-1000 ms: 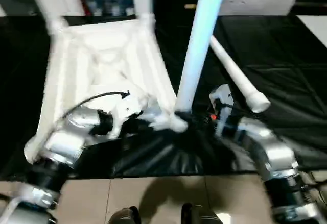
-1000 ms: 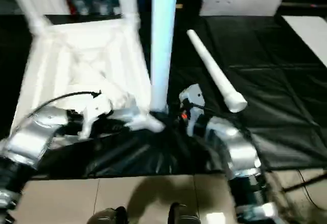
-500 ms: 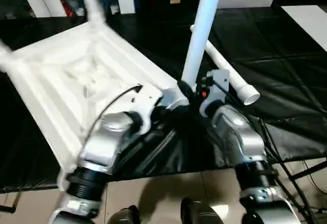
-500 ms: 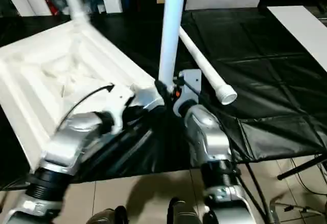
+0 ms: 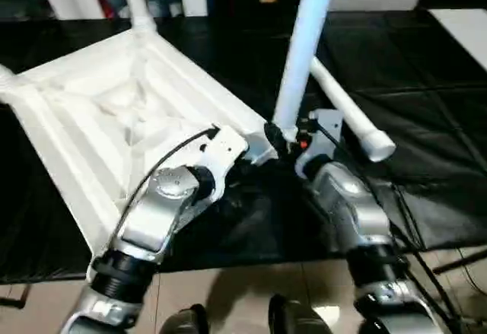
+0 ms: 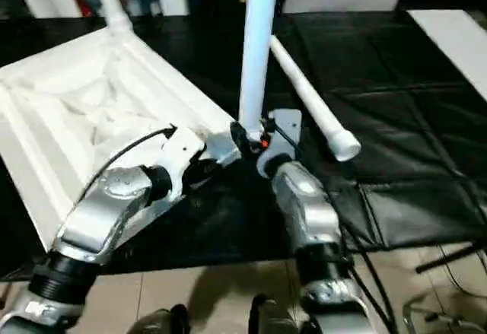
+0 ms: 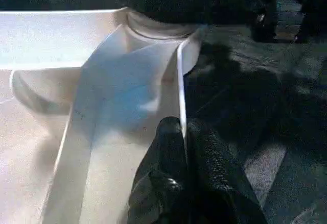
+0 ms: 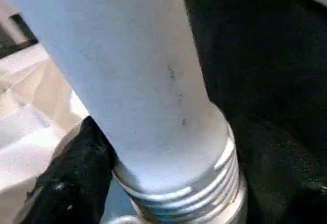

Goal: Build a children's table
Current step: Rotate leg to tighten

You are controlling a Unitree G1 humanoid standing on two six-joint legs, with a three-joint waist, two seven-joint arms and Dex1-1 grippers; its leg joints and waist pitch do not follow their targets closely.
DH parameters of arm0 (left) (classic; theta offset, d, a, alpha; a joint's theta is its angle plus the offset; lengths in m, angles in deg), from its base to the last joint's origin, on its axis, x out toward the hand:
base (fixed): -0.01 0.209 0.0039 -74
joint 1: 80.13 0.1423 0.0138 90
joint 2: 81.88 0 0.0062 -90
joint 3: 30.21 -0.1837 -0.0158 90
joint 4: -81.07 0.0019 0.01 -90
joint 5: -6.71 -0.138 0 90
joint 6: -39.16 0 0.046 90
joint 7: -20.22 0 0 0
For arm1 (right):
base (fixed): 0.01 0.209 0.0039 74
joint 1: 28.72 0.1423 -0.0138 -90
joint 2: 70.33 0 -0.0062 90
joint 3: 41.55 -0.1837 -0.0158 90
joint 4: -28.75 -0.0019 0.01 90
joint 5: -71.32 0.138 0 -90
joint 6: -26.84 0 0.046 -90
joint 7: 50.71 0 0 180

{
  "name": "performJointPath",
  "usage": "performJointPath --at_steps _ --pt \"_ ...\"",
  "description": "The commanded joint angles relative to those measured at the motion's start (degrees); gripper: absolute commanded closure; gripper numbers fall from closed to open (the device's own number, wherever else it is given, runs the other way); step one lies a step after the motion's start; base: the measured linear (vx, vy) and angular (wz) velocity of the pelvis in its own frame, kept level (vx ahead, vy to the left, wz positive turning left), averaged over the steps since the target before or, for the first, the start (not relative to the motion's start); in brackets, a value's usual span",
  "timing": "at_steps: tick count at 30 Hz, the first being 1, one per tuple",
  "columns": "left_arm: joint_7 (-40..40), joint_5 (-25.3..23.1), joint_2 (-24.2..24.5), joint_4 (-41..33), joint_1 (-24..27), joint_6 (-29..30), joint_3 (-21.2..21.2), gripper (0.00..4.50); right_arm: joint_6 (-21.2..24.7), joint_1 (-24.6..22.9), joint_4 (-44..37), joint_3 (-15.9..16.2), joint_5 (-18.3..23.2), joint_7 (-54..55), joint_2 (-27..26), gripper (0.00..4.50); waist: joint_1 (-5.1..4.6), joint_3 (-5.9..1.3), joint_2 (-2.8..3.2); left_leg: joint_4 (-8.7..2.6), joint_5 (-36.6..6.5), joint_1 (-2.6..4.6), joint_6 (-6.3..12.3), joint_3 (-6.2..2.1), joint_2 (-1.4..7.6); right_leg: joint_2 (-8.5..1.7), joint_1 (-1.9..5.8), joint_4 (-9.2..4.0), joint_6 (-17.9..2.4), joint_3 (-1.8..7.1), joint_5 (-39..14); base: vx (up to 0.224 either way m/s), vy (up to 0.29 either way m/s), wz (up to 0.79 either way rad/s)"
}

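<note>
Swung round on the black workbench [image 5: 426,83] since a second ago, the tabletop [image 5: 114,113] is pinched at its rim by the left gripper [image 7: 185,147], the right gripper [image 5: 293,140] – jaw state unclear – flanks the upright leg [image 5: 300,52] beside the near corner – two legs stand fitted behind, one loose leg [image 5: 350,117] remains.

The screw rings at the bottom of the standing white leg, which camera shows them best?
The right wrist view. The standing leg is very close there, so its threaded end shows ring by ring. The two eye views show the leg upright at the table top's near corner, its base hidden among the grippers.
</note>
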Motion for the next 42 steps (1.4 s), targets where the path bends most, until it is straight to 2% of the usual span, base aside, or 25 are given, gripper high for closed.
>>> performJointPath --at_steps 1,2,3,5,6,8,9,11,14,16,17,19,20,22,27,31,32,33,37,38,42 --pt "-4.7 1.4 2.1 1.6 0.5 -3.4 -0.7 4.50 1.9 -3.8 -0.1 -0.4 0.1 -4.2 2.9 0.40 0.45 -4.05 0.13 -2.98 -8.8 0.87 5.36 -1.49 4.10 -5.00 2.55 -3.40 -11.8 3.37 -11.1 0.059 -0.030 0.02" --pt "-4.9 1.4 2.3 1.8 0.4 -3.6 -0.7 4.50 1.9 -4.0 -0.4 -0.3 0.1 -4.6 3.2 0.29 0.83 -4.28 -0.04 -2.80 -5.7 0.36 6.90 -1.53 4.02 -5.00 3.16 -2.59 -13.1 3.34 -6.1 0.059 -0.030 0.02" --pt "-6.2 1.4 3.5 3.0 0.1 -4.7 -0.7 4.50 1.6 -4.7 -2.0 0.2 0.1 -6.8 4.9 0.20 1.13 -4.48 -0.13 -2.55 -3.3 0.50 8.23 -1.42 4.01 -4.86 3.15 -2.18 -14.0 3.21 -2.7 0.000 0.000 0.00" --pt "-8.1 1.5 5.3 4.9 -0.6 -6.9 -1.1 4.50 0.8 -5.9 -4.4 1.4 0.6 -11.3 7.8 0.06 1.44 -4.65 0.15 -2.31 -2.6 0.58 9.22 -1.35 3.97 -4.87 3.31 -2.06 -14.7 3.07 -2.0 0.000 0.000 0.00" --pt "-9.0 1.7 6.1 5.7 -1.0 -7.5 -1.2 4.50 0.8 -6.4 -5.7 1.9 1.5 -14.3 9.3 0.06 1.48 -4.46 0.11 -2.39 -3.7 0.44 9.41 -1.42 3.94 -4.79 3.42 -2.30 -14.5 2.91 -4.0 0.000 0.000 0.00" --pt "-11.3 1.8 7.5 7.2 -1.9 -9.2 -1.6 4.50 0.7 -7.1 -7.4 3.0 2.5 -19.7 12.2 0.06 1.53 -4.44 0.09 -2.44 -5.3 0.57 8.99 -1.54 4.04 -4.77 3.48 -2.56 -14.1 2.80 -7.2 0.000 0.000 0.00" --pt "-12.5 1.8 8.2 8.2 -2.4 -10.2 -1.7 4.50 0.2 -7.4 -7.8 3.8 2.5 -22.2 13.7 0.06 1.39 -4.38 0.27 -2.53 -6.2 0.60 8.38 -1.61 4.22 -4.92 3.38 -2.68 -14.2 2.83 -9.1 0.000 0.000 0.00" --pt "-15.1 1.9 9.5 9.9 -3.3 -12.1 -2.3 4.50 -1.0 -7.5 -8.2 5.1 2.4 -26.4 16.2 0.06 1.28 -4.30 0.04 -2.59 -8.5 0.56 7.53 -1.72 4.09 -4.88 3.48 -3.08 -13.4 2.67 -13.2 0.000 0.000 0.00" --pt "-19.0 2.0 11.4 11.7 -4.4 -15.2 -3.4 4.50 -1.5 -6.7 -8.3 5.1 2.6 -29.1 18.1 0.06 1.29 -4.41 -0.07 -2.54 -9.4 0.79 6.57 -1.72 4.16 -5.07 3.26 -3.32 -12.4 2.84 -16.4 0.000 0.000 0.00" --pt "-21.5 2.0 12.4 12.8 -4.9 -17.4 -4.2 4.50 -2.3 -5.9 -8.0 5.4 2.4 -30.8 19.4 0.06 1.35 -4.41 -0.14 -2.48 -9.1 0.75 6.15 -1.72 4.18 -5.05 3.20 -3.24 -12.7 2.91 -16.4 0.000 0.000 0.00" --pt "-22.7 2.1 12.9 13.4 -5.1 -18.5 -4.6 4.50 -2.8 -5.6 -7.9 5.7 2.2 -31.8 20.0 0.06 1.50 -4.56 -0.02 -2.39 -9.1 0.95 6.12 -1.69 4.19 -5.03 3.11 -3.19 -12.7 2.91 -16.2 0.000 0.000 0.00" --pt "-24.9 2.2 13.8 14.4 -5.6 -20.2 -5.3 4.50 -3.7 -4.9 -7.6 6.4 1.7 -33.9 21.4 0.06 1.72 -4.75 -0.07 -2.25 -7.9 0.90 6.44 -1.63 4.24 -4.93 3.21 -2.66 -13.4 2.93 -13.4 0.000 0.000 0.00" --pt "-28.0 2.0 15.0 15.9 -6.3 -22.8 -6.4 4.50 -4.3 -3.5 -7.3 8.2 0.9 -37.6 23.4 0.06 1.80 -4.70 -0.01 -2.15 -7.6 0.82 6.73 -1.64 4.16 -4.86 3.19 -2.56 -13.8 2.86 -12.6 0.000 0.000 0.00" --pt "-30.3 1.7 15.7 17.2 -7.0 -24.9 -7.2 4.50 -4.8 -2.4 -6.9 9.6 0.1 -40.3 24.5 0.06 1.96 -4.68 0.01 -2.08 -7.7 0.83 6.96 -1.58 4.22 -4.86 3.22 -2.36 -14.1 2.88 -12.1 0.000 0.000 0.00" --pt "-33.2 1.6 16.1 18.8 -8.0 -27.3 -8.2 4.50 -6.8 0.4 -4.6 11.6 -1.4 -42.3 24.4 0.06 2.53 -4.75 0.02 -1.96 -7.6 0.92 6.41 -1.48 4.35 -5.05 3.14 -2.29 -14.6 2.95 -12.6 0.000 0.000 0.00" --pt "-33.7 1.1 16.0 19.9 -8.6 -28.5 -8.6 4.50 -7.9 2.0 -2.9 12.8 -1.6 -43.8 24.0 0.06 2.80 -4.89 -0.01 -1.82 -6.5 0.84 6.86 -1.50 4.43 -4.98 3.20 -1.75 -15.5 2.86 -9.6 0.000 0.000 0.00" --pt "-33.8 1.0 15.9 20.5 -8.9 -29.0 -8.8 4.50 -8.1 2.9 -2.1 13.3 -1.4 -44.6 23.6 0.06 2.87 -4.94 -0.18 -1.78 -6.5 0.86 6.90 -1.48 4.44 -5.03 3.26 -1.71 -15.5 2.89 -9.4 0.000 0.000 0.00" --pt "-33.9 0.9 15.7 20.8 -9.0 -29.3 -8.9 4.50 -8.1 3.3 -1.5 13.4 -1.4 -44.9 23.2 0.39 2.85 -4.96 -0.15 -1.76 -6.3 0.76 6.97 -1.52 4.41 -5.09 3.36 -1.61 -15.6 2.88 -9.2 0.000 0.000 0.00" --pt "-34.4 0.7 15.5 21.5 -9.1 -30.0 -8.9 4.50 -8.7 4.7 0.8 13.5 -1.5 -45.3 22.1 0.48 2.89 -4.90 -0.18 -1.74 -6.5 0.78 6.82 -1.48 4.38 -5.09 3.31 -1.79 -15.4 2.84 -10.7 0.000 0.000 0.00" --pt "-34.4 0.7 15.5 21.5 -9.1 -30.1 -8.9 4.50 -8.7 4.8 1.1 13.5 -1.5 -45.4 22.0 0.76 2.95 -4.87 -0.15 -1.76 -6.3 0.73 6.75 -1.52 4.44 -5.11 3.34 -1.73 -15.3 2.86 -10.5 0.000 0.000 0.00" --pt "-34.6 0.7 15.6 22.2 -9.3 -30.6 -8.9 4.50 -9.0 5.4 2.3 13.7 -1.4 -46.3 21.8 1.02 2.95 -4.93 -0.23 -1.71 -5.9 0.69 7.10 -1.49 4.40 -5.04 3.39 -1.61 -15.6 2.82 -9.4 0.000 0.000 0.00"
